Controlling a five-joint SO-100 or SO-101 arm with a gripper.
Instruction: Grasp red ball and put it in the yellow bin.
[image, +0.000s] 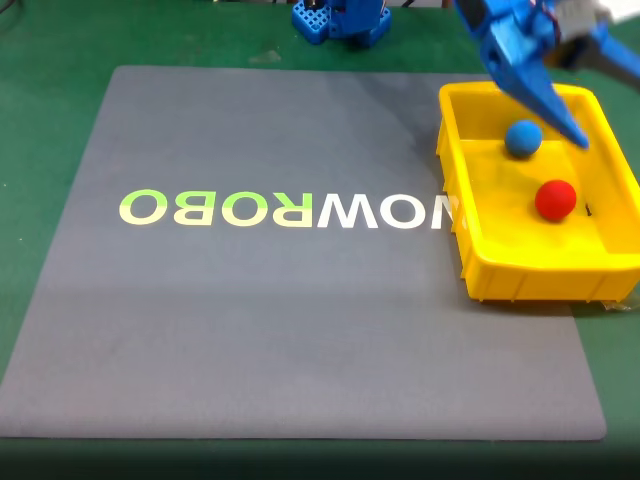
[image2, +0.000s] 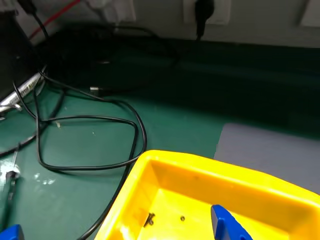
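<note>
The red ball (image: 555, 199) lies on the floor of the yellow bin (image: 520, 272) at the right of the fixed view, free of the gripper. My blue gripper (image: 603, 108) hangs over the bin's far end, open, with nothing between its fingers. One long finger (image: 560, 112) points down close to a blue ball (image: 523, 138) that also rests in the bin. In the wrist view the yellow bin (image2: 200, 170) is below me, and my gripper (image2: 117, 231) shows as a blue fingertip (image2: 225, 226) at the bottom and another at the lower left corner.
A grey mat (image: 300, 320) with "ROBO" lettering covers the green table (image: 40, 120). The arm's blue base (image: 345, 20) stands at the far edge. Black cables (image2: 100, 130) loop on the table beyond the bin, below a wall with sockets (image2: 205, 10).
</note>
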